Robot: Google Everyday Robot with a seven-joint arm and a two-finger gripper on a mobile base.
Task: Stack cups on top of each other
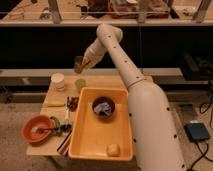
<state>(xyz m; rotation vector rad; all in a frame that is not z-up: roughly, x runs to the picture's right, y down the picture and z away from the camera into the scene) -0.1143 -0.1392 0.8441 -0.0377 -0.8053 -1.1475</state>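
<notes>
**Cup in transit above the table edge**

Gripper [83,63] at the end of the white arm [120,60], fingers clamped on the dark cup [77,66], which hangs upright in the air, clear of the table [116,81]. Almost directly below it stands the light green cup [80,84], with the pale yellow cup [58,81] just beside that, to the left as seen from the room. A yellow tub [100,145] holding a dark bowl [103,106] sits nearer the viewer, and an orange bowl [25,131] rests at the front left corner.

Judged stage: carrying, with nesting yet to be done.

Risks:
- A descent off the centre line would set the dark cup's base on a rim, tipping or skating the light lower cup towards the table's rear edge.
- A release from too high could let the cup bounce out.
- The two standing cups are close together, so a wide approach could knock the neighbour.
</notes>
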